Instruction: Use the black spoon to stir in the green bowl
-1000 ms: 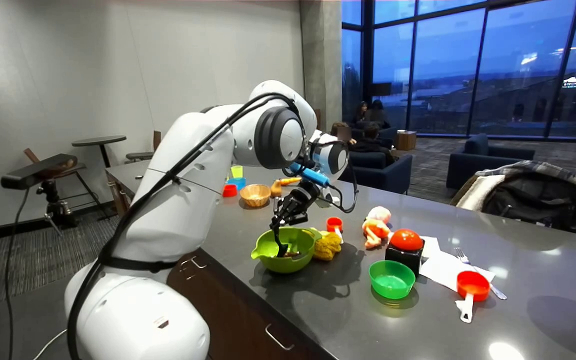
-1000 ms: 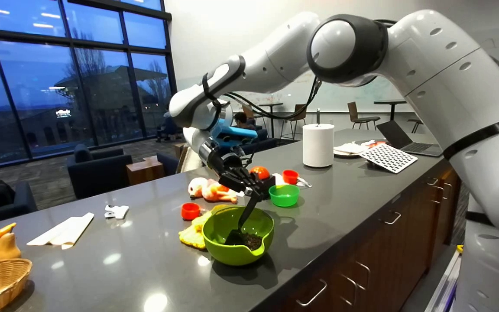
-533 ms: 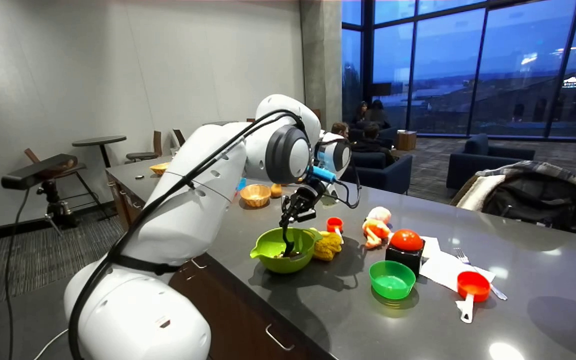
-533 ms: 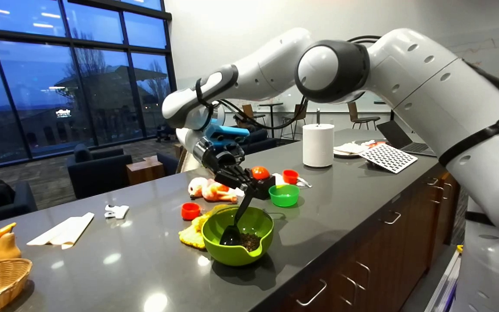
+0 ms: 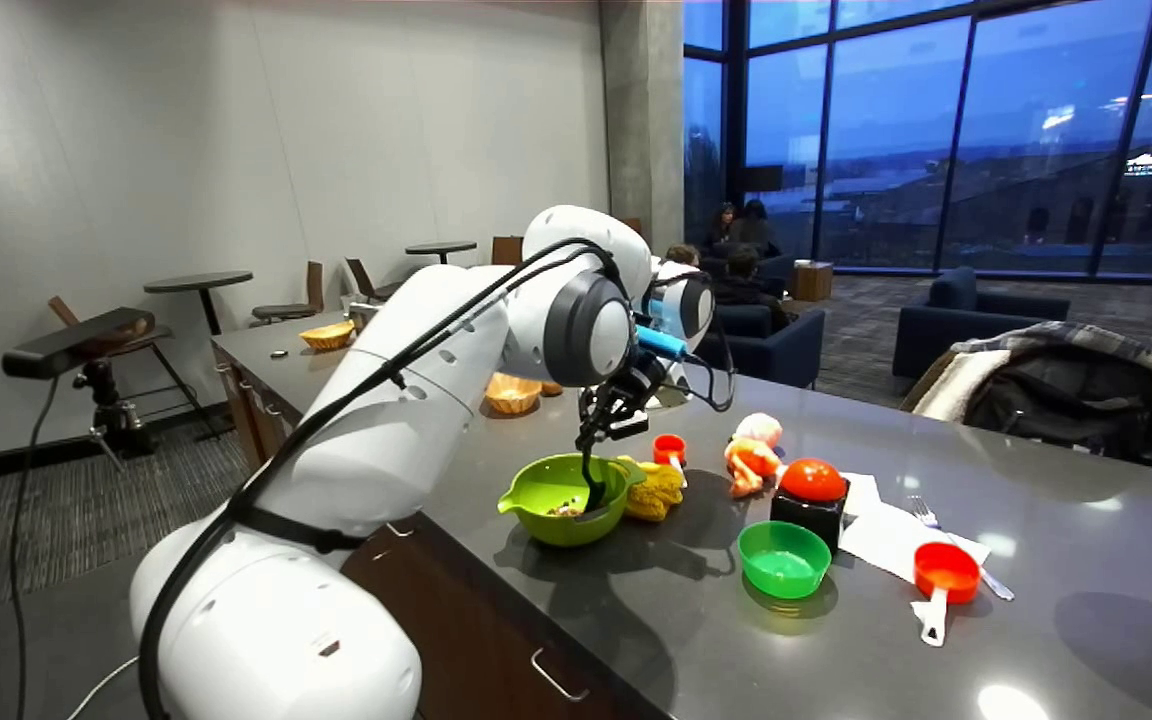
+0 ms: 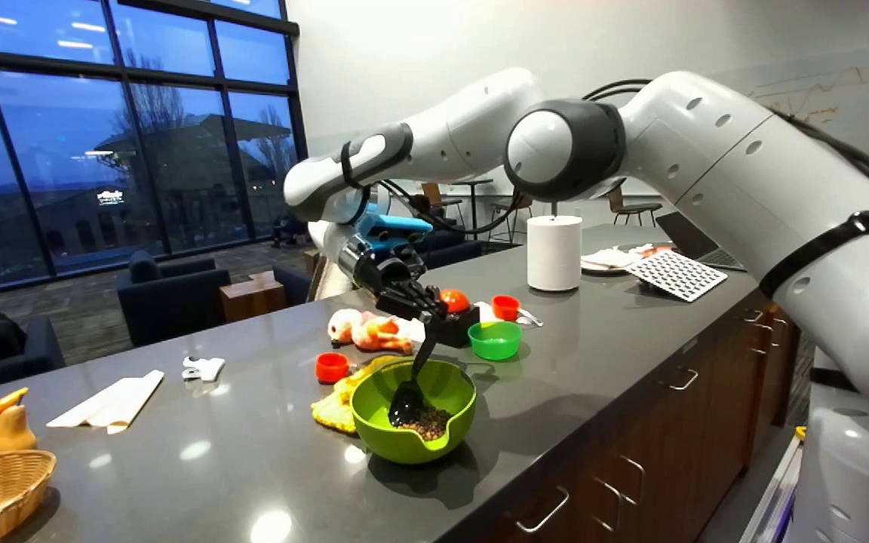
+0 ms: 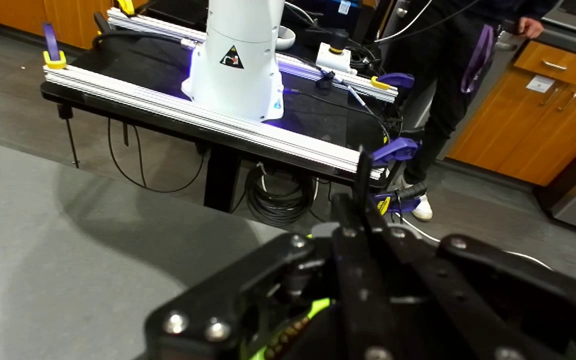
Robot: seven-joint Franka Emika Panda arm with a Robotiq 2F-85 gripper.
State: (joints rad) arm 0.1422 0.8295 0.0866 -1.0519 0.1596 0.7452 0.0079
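One black spoon [image 6: 408,396] is held head-down in one lime-green bowl [image 6: 403,445], presumably for stirring, by the closed Robotiq gripper [image 6: 431,311].

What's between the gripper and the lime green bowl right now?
The black spoon: in both exterior views its handle runs from the gripper down past the rim, its head inside the lime green bowl.
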